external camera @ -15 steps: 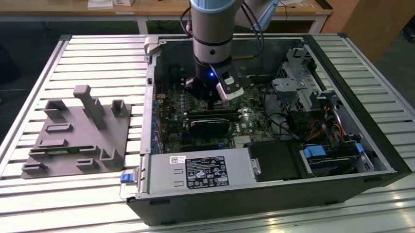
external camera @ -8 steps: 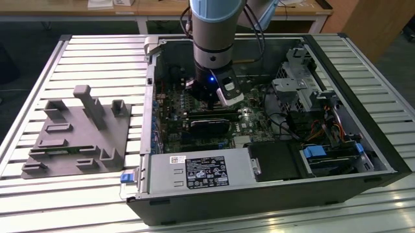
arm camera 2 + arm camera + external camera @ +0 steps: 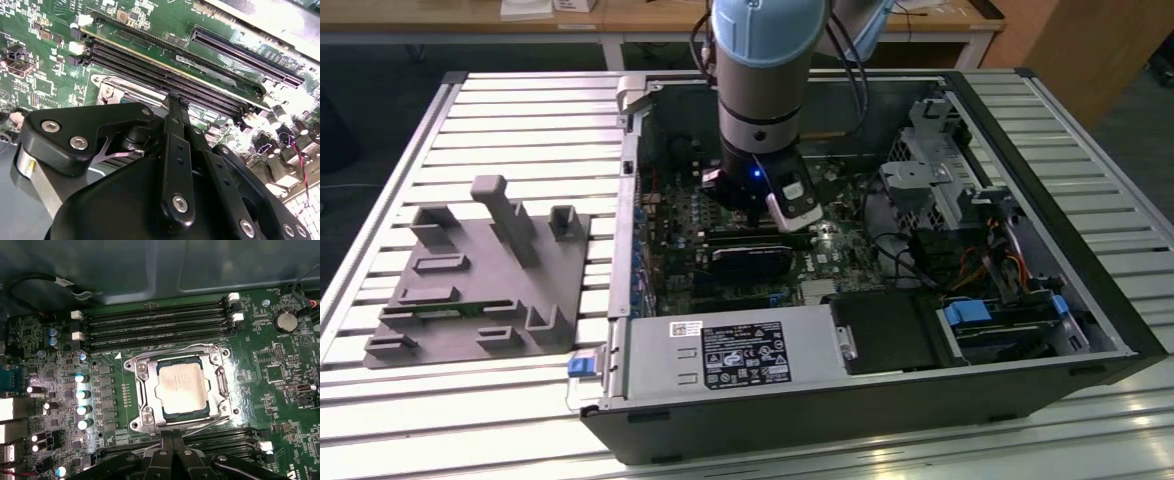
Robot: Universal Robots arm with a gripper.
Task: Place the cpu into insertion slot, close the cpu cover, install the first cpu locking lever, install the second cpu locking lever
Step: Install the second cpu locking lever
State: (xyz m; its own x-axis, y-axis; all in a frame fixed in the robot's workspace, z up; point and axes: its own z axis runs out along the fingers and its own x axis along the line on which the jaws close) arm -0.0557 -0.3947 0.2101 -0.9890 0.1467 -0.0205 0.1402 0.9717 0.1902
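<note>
Silvery metal frames the socket: in the first wrist view the cpu (image 3: 181, 388) lies flat in the slot (image 3: 131, 426), and the cover (image 3: 145, 390) is down around it, its window edges bordering the chip on all sides. A thin lever wire (image 3: 200, 426) runs along the socket's edge nearest the pincer (image 3: 173, 441), whose two black fingers (image 3: 163, 450) are pressed together, holding nothing, their tips at the socket's near rim. In the second wrist view the same closed pincer (image 3: 175, 100) points down just beside the long black memory slots (image 3: 165, 75), with a corner of the socket frame (image 3: 107, 90) showing past the finger linkage. Memory slots flank the socket on two opposite sides, leaving little bare board there. In the exterior view the arm (image 3: 767, 80) reaches down into the open case (image 3: 1107, 330), whose walls hem it in; a grey fixture (image 3: 480, 270) sits on the ribbed worktop (image 3: 520, 110), well apart toward the exterior view's left.
</note>
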